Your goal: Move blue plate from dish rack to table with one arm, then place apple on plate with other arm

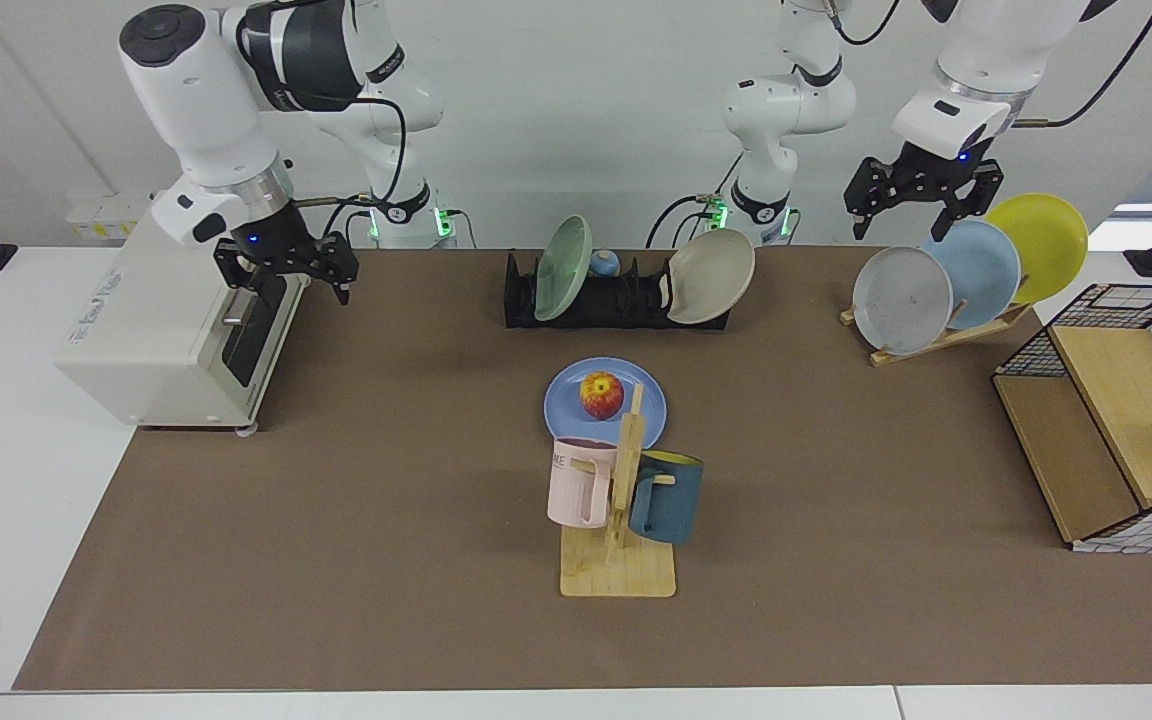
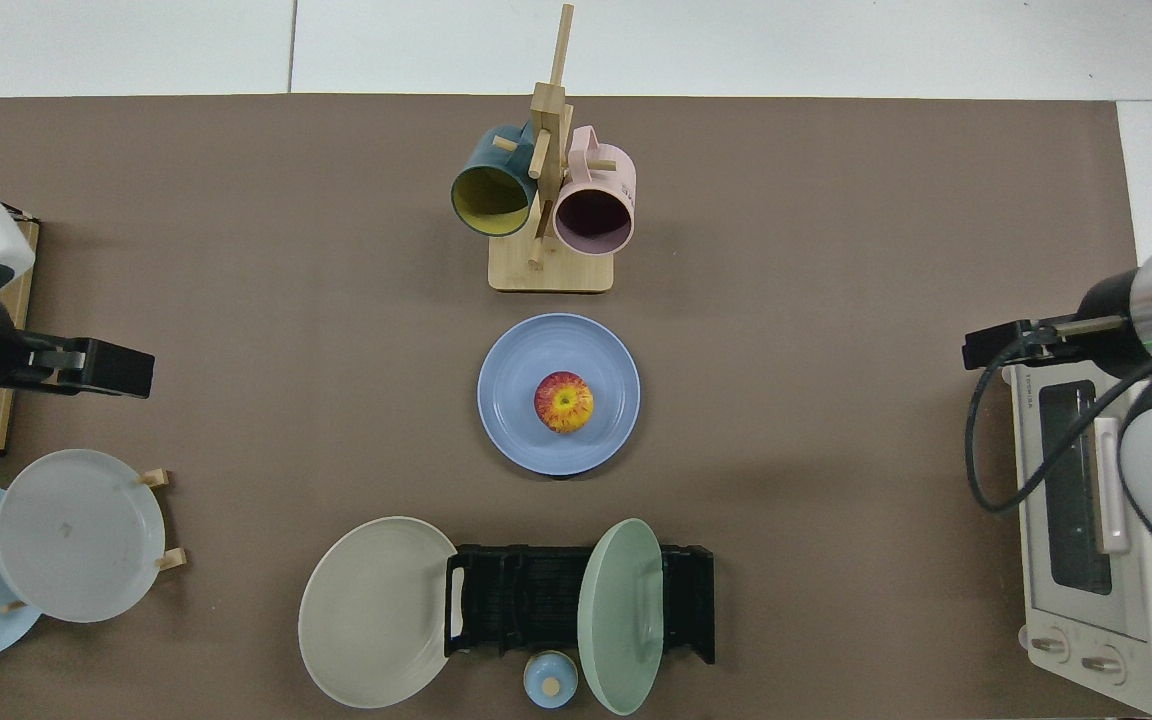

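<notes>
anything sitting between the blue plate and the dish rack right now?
Nothing: in the top view only bare brown mat separates the blue plate, with the apple on it, from the dish rack. The facing view shows the same gap.

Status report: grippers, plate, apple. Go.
Right gripper open, empty, above the toaster oven. Left gripper open, empty, high in front of the wooden plate stand. Apple on blue plate, plate flat on table. Nothing obstructing.
</notes>
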You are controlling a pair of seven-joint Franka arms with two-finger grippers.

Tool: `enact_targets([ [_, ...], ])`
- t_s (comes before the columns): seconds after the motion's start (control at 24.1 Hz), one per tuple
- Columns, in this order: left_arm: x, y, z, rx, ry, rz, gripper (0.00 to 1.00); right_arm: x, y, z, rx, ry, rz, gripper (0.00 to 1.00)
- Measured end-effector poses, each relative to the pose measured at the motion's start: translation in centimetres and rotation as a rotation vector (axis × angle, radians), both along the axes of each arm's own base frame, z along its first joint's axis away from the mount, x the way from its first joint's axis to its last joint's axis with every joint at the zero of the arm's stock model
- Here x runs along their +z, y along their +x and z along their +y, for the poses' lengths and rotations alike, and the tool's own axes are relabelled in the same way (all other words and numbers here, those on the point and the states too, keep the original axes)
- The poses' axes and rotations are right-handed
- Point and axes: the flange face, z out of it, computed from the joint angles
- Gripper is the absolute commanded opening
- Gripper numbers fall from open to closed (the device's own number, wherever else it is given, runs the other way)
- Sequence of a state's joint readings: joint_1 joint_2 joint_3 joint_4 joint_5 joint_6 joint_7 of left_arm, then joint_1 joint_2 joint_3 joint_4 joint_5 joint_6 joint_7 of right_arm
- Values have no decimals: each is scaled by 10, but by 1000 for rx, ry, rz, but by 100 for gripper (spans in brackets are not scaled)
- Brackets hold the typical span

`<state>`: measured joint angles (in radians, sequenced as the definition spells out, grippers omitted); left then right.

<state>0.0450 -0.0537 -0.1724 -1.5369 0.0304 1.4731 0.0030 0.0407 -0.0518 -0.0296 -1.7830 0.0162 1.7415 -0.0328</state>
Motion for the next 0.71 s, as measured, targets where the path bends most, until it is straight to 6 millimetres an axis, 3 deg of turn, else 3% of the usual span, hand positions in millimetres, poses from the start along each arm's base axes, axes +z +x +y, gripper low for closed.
enact_targets([
  [0.12,-1,-2,-2,-4,2,11,100,-1,-2,-13,-5,0,11,100],
  [0.37,1,-4,3,8,-14,20,100,-4,-3,0,13,-4,20,100],
  [0.71,1,-2,15,39,-74,24,100,-1,-3,-4,18,-42,17,100],
])
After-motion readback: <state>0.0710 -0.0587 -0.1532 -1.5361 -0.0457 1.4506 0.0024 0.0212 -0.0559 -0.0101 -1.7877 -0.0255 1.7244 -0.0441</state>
